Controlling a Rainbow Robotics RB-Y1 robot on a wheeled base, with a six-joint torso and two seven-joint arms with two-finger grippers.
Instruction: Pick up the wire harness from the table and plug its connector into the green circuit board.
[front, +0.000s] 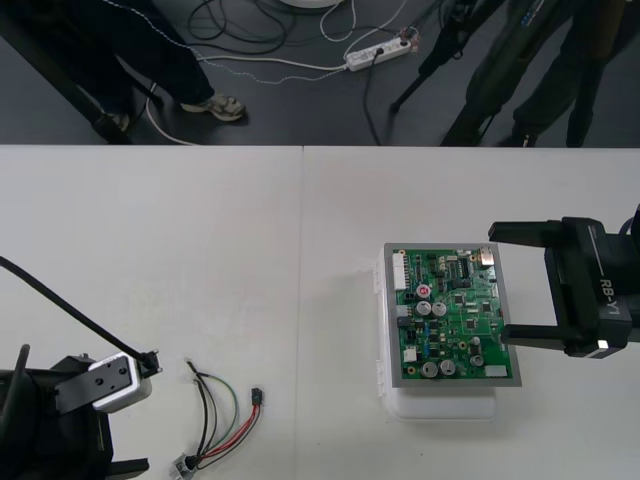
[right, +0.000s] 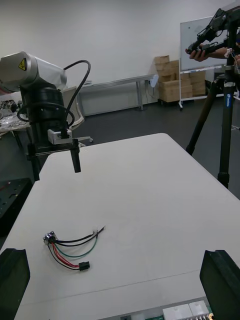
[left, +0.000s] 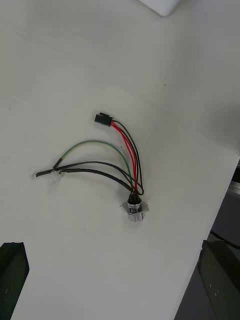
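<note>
Left pincer (front: 148, 412): spread wide, gripping nothing, hovering over the bench (front: 250, 230) at its near-left corner. Probably opened this far so as to come down over the bundle without brushing it aside.

No hold yet on the wire harness (front: 225, 420). Lying loose and flat on the left half of the bench, close to the near edge, just to the right of the left pincer and apart from it. From that wrist, ahead of the open fingers (left: 12, 272), not between them. Black plug (front: 257, 396) at the end turned toward the board. Round metal socket (front: 183, 464) at the end nearest the bench's near edge and the pincer. Red, black and green wires (left: 127, 155) bowed between the two ends. Not plugged in.

On the right half of the bench, toward the near edge: green circuit board (front: 450, 320) on its white base (front: 445, 405), well apart from the harness.

Right pincer (front: 500, 283): likewise open and empty, straddling the board's right edge, one finger by the far-right corner, the other further down that edge. Well above the board, not touching it. Likely stationed there to steady the board for the insertion.

Judging by the layout, at the very start: pick not yet made, then a carry across the bench toward the board.
</note>
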